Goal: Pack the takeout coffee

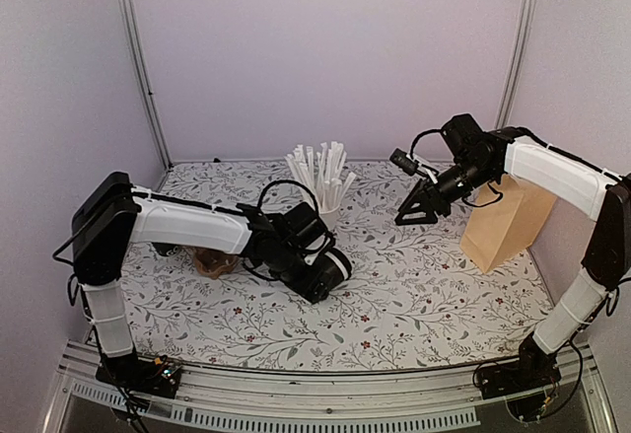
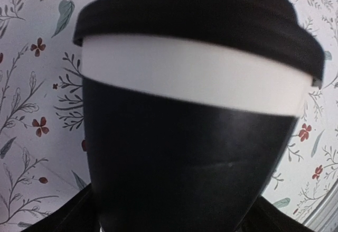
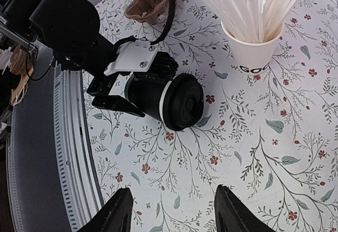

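The takeout coffee, a black cup (image 3: 145, 97) with its black lid (image 3: 185, 102) pressed on over a white rim band, lies on its side on the flowered tablecloth, lid toward the right arm. It fills the left wrist view (image 2: 185, 152). My left gripper (image 1: 317, 273) straddles the cup's body. One of its fingers (image 3: 113, 104) angles away from the cup wall and the jaws look open around it. My right gripper (image 1: 419, 211) hovers above the cloth to the cup's right, open and empty (image 3: 174, 205).
A white cup of paper-wrapped straws (image 1: 325, 191) stands just behind the coffee. A brown pulp carrier (image 1: 214, 260) lies by the left arm. A brown paper bag (image 1: 505, 221) stands at the right wall under the right arm.
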{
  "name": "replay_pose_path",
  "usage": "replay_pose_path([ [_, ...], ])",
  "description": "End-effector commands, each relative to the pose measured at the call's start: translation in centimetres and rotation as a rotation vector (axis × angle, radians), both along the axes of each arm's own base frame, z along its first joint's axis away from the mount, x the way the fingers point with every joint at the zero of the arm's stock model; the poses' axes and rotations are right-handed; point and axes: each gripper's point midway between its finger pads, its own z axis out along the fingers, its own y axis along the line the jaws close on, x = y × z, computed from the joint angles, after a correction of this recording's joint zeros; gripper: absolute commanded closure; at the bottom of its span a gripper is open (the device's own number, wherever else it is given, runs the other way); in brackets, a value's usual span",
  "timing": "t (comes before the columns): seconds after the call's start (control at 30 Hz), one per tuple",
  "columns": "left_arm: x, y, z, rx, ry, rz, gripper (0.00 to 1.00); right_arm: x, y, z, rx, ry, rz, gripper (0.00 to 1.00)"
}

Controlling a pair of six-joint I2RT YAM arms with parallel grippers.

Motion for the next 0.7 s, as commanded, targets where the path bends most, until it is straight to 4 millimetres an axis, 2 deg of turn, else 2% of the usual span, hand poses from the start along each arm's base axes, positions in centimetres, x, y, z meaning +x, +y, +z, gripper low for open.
replay_pose_path([
  [0.0, -1.2, -1.7, 2.4, -0.098, -0.045, -0.084, 0.18, -0.5, 0.3, 0.0, 0.03, 0.007, 0.032, 0.44],
  [0.1, -1.8, -2.2, 2.8, -0.12, -0.049, -0.112, 0.24, -0.7, 0.5, -0.1, 0.04, 0.021, 0.044, 0.45],
  [0.37, -3.2, -3.4, 4.6, -0.233, -0.083, -0.158, 0.27, -1.7, 0.7, 0.4, 0.074, 0.032, 0.079, 0.45],
  [0.5, -4.3, -4.6, 7.2, -0.376, -0.138, -0.209, 0.29, -2.5, 0.8, 1.1, 0.108, 0.045, 0.109, 0.45],
  [0.53, -4.4, -5.1, 8.5, -0.442, -0.172, -0.225, 0.3, -2.9, 1.0, 1.6, 0.128, 0.054, 0.125, 0.45],
  [0.63, -5.2, -5.7, 11.2, -0.59, -0.23, -0.272, 0.3, -5.2, 1.4, 3.8, 0.234, 0.089, 0.231, 0.41],
  [0.67, -5.6, -5.6, 11.8, -0.624, -0.239, -0.288, 0.3, -5.7, 1.7, 4.5, 0.265, 0.08, 0.267, 0.35],
])
